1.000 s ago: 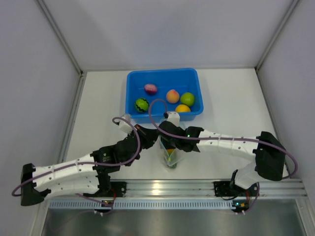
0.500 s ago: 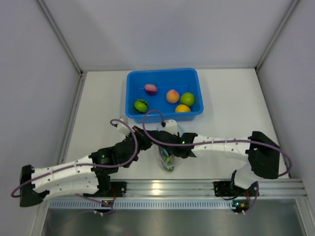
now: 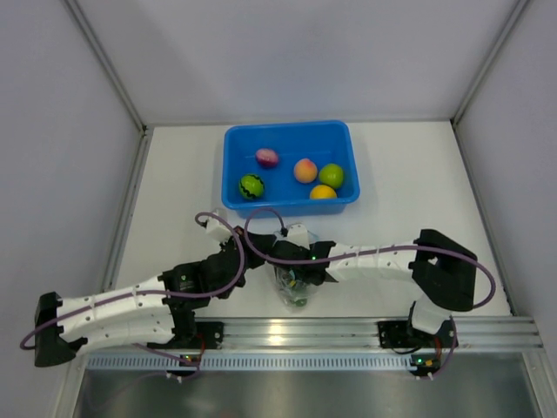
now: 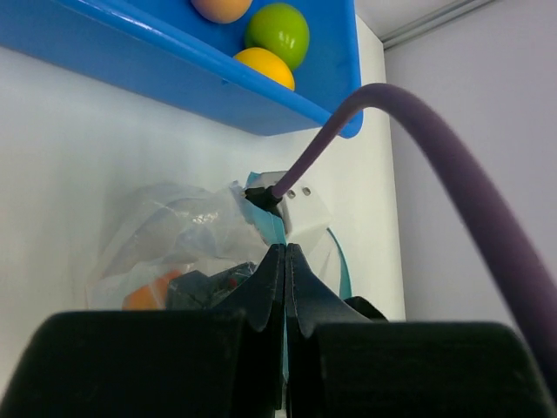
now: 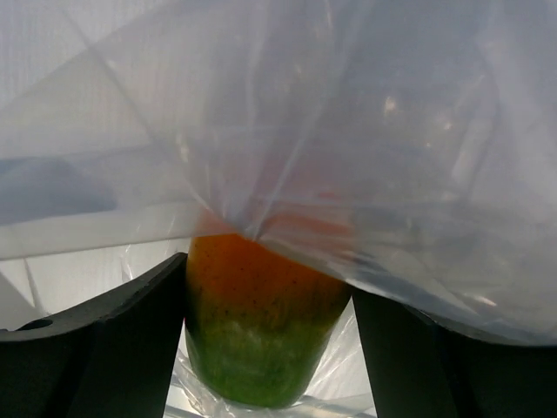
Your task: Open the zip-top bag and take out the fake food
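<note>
Well, from above, the zip-top bag (image 3: 295, 286) sits just on the near side of the blue tub (image 3: 239, 139), on the white table (image 3: 409, 183). Its open top is on the tub side and its closed end points away from the tub. The bag is clear and crinkly. The left gripper (image 3: 259, 255) and the right gripper (image 3: 294, 268) meet at its top. Inside the tub lie a purple-pink fruit (image 3: 266, 158), a peach-orange fruit (image 3: 305, 170), a lime green fruit (image 3: 331, 176), a yellow fruit (image 3: 323, 192) and a dark green striped fruit (image 3: 251, 185).

Next, in the left wrist view, the two fingers of the left gripper are pressed tight together. They pinch the edge of the bag by its teal-blue zipper strip (image 4: 277, 228). The bag puffs out to the left and something orange shows through it. The tub is past the bag, and a purple cable (image 4: 409, 165) bends across the right side.

Last, in the right wrist view, the right gripper is deep in the bag, on the side away from the tub. Its fingers (image 5: 96, 348) stand wide apart. A red and green fruit (image 5: 261, 305) stands between them, red on top and green below. I cannot tell if the fingers touch it. Cloudy plastic hangs over the fruit.
</note>
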Motion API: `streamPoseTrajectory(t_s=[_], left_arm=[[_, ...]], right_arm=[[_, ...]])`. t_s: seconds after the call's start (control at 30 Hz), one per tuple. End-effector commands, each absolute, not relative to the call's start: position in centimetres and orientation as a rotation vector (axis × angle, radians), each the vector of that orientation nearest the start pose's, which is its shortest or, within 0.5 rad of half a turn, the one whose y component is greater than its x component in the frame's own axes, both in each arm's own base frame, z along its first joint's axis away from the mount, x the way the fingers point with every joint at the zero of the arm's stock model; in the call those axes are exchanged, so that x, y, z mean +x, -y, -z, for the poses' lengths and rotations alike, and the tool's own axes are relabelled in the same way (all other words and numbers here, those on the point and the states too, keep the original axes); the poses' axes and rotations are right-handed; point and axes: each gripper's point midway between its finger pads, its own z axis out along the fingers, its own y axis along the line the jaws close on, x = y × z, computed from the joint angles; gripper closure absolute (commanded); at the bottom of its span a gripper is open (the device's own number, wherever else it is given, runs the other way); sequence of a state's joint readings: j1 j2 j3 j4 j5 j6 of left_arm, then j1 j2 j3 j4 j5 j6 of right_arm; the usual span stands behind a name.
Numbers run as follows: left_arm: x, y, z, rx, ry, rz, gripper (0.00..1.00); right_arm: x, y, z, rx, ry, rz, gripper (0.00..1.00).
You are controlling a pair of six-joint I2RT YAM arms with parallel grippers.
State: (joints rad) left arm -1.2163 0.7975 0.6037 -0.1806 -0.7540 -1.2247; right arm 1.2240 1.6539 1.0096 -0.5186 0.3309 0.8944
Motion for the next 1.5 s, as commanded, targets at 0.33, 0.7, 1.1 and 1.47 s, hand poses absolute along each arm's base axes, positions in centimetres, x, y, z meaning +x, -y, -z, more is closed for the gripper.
streamPoseTrajectory(t_s=[0.33,0.7,1.1,1.47], left_arm=[[19.2,24.9,-24.3,-0.566,-1.803,1.045,1.0],[18.9,25.6,-23.8,-0.547,-1.834,1.051,1.0],[19.0,26.1,-23.0,-0.54,-1.857,1.031,1.0],[19.0,26.2,-22.9,-0.525,-1.863,1.023,1.0]], right_arm=[[13.9,-31.1,-8.2,-0.331,-2.531,-0.247,0.43],[16.5,-29.7,-16.2,-0.249,-2.348,-0.246,0.46],[18.3,-29.1,-24.8,-0.168,-2.151,-0.373,0.5],[19.0,-29.1,-34.0,-0.127,-1.94,-0.622,0.54]])
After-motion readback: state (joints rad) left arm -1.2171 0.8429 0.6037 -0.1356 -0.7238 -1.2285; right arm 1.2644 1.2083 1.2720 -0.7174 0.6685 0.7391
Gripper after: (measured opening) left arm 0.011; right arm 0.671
